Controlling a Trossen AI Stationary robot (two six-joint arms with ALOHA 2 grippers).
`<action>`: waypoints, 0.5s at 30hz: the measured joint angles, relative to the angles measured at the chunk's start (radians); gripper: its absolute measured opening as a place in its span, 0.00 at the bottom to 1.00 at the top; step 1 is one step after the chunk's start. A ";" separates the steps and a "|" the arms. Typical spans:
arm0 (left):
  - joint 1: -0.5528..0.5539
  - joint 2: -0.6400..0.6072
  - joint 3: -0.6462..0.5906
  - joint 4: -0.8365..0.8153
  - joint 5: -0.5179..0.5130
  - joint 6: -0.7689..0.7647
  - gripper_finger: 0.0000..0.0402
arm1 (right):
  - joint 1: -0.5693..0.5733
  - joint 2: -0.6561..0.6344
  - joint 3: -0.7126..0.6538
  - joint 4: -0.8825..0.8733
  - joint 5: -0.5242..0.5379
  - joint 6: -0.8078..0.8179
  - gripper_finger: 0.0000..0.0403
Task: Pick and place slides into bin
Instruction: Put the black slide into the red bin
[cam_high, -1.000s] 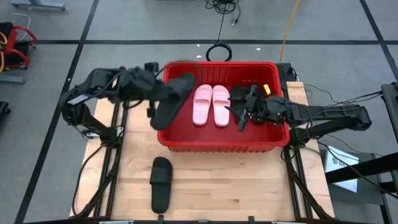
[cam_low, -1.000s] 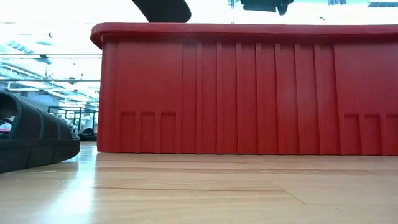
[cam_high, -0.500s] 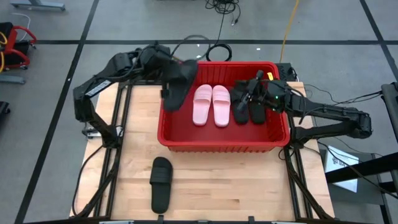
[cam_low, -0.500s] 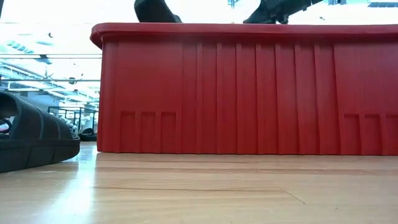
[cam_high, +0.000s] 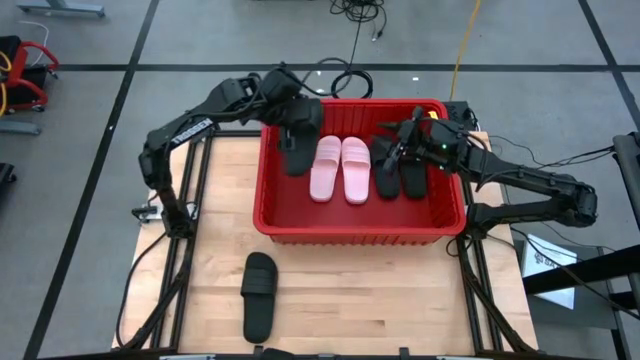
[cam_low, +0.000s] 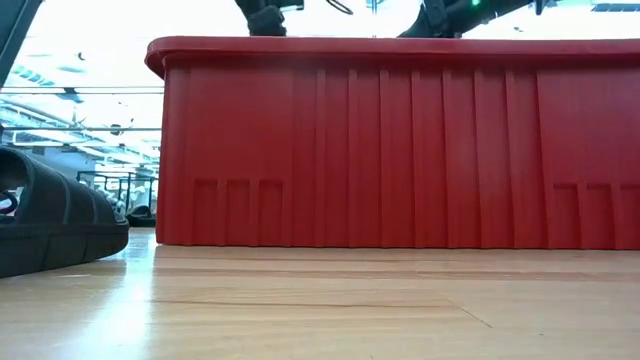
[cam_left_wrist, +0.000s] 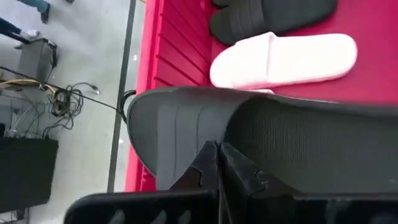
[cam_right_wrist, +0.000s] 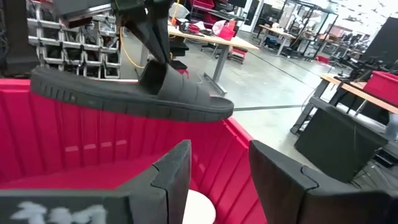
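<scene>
A: Hanging over the bin's (cam_high: 357, 232) ten o'clock corner is a black slide (cam_high: 298, 143), pinched by the left hand (cam_high: 287, 118), whose fingers (cam_left_wrist: 208, 163) are clamped tight on the strap.

B: Is that slide touching anything inside?

A: The right wrist view shows it in the air above the red floor, roughly level, gripped from above. The high view places it just beside the pink pair, on their nine o'clock side.

B: And the rest of the slides?

A: Two pale pink slides (cam_high: 340, 167) lie side by side in the middle of the bin, soles down. At their three o'clock lie two more black slides (cam_high: 399, 169), also side by side. A sixth slide (cam_high: 259, 295), black, is outside the bin on the wooden surface (cam_high: 390, 300), toward six o'clock of the bin's left corner, well apart from it. It shows at the left edge of the low view too.

B: What about the other arm?

A: The right hand (cam_high: 410, 140) sits over the bin's one o'clock region, above the far ends of the black pair. Its fingers (cam_right_wrist: 168, 177) are spread apart with nothing between them.

B: Is it touching those slides?

A: Hard to say from above; it seems to be clear of them, but the arm covers that spot.
</scene>
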 joint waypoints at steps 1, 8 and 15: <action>0.000 0.008 0.000 -0.001 -0.001 -0.004 0.00 | -0.004 0.001 0.000 -0.002 0.000 -0.004 0.37; -0.007 0.029 -0.009 -0.022 0.001 -0.045 0.00 | -0.033 0.003 0.000 -0.003 -0.019 -0.024 0.37; -0.006 0.013 -0.115 -0.001 0.007 -0.062 0.00 | -0.062 0.003 0.000 -0.003 -0.019 -0.054 0.37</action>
